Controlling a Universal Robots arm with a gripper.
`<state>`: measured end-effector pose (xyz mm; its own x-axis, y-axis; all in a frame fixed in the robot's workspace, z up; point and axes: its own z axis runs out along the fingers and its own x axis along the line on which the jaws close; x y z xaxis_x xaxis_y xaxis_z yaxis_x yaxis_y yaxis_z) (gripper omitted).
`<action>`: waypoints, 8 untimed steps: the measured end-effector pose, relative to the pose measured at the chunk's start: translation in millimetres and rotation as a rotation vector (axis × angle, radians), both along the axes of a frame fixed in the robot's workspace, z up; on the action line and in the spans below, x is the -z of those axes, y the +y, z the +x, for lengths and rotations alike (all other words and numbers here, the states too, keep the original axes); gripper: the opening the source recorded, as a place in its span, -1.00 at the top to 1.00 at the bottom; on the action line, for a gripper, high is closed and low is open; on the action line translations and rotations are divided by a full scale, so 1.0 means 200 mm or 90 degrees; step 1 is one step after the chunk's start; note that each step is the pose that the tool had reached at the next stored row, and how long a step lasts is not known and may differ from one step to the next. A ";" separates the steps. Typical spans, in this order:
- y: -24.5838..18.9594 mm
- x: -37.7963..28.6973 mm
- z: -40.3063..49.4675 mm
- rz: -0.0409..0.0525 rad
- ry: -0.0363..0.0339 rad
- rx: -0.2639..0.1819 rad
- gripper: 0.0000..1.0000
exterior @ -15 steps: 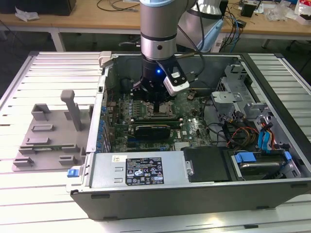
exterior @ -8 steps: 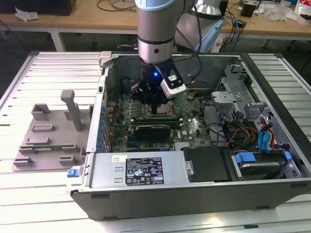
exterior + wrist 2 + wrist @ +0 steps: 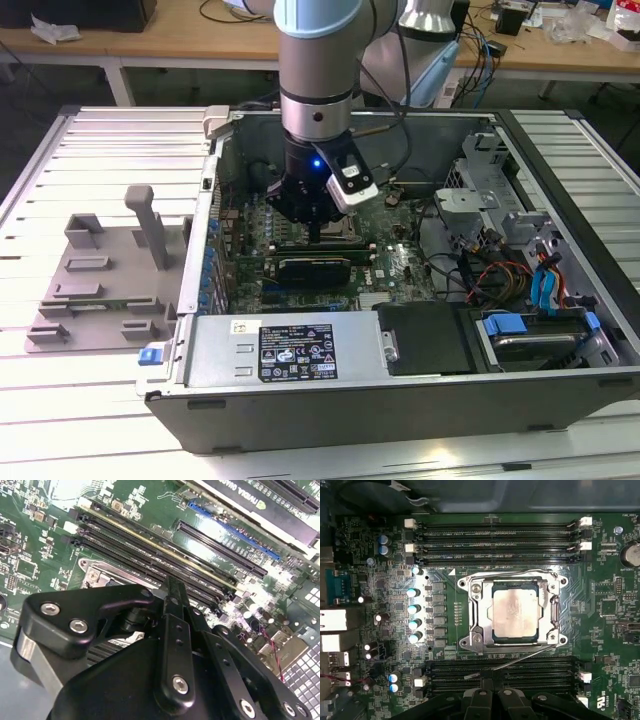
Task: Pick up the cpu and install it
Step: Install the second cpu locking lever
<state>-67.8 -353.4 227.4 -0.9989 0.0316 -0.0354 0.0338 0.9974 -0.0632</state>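
Observation:
The cpu (image 3: 515, 611), a flat square chip with a shiny silver-grey top, lies flat inside the dark socket with its metal frame (image 3: 471, 611) on the green motherboard (image 3: 605, 580). A thin wire lever (image 3: 530, 656) runs along one side of the frame. My gripper (image 3: 491, 687) hangs over the memory slots beside the socket, apart from the chip, its black fingers (image 3: 481, 696) pressed together with nothing between them. The exterior view has the gripper (image 3: 314, 235) low inside the open computer case (image 3: 420, 400). A corner of the socket frame (image 3: 95, 575) peeks past the gripper (image 3: 172, 587) in the second wrist view.
Memory slots (image 3: 500, 532) flank the socket on two sides. A graphics card (image 3: 315, 268) lies just in front of the gripper, with cables (image 3: 500, 275) and drive bays (image 3: 540, 330) toward the exterior view's right. A grey fixture plate (image 3: 95, 290) with raised blocks sits outside the case on the exterior view's left.

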 end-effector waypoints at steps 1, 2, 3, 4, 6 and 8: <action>0.000 0.000 0.000 -0.0005 0.0000 0.000 0.79; -0.001 0.001 -0.002 0.0036 -0.0001 0.000 0.79; -0.004 0.002 -0.007 0.0154 -0.0001 -0.001 0.79; -0.008 0.002 -0.011 0.0198 -0.0001 -0.003 0.79; -0.017 0.003 -0.017 0.0228 -0.0001 -0.005 0.79; -0.025 0.006 -0.024 0.0250 0.0001 -0.013 0.79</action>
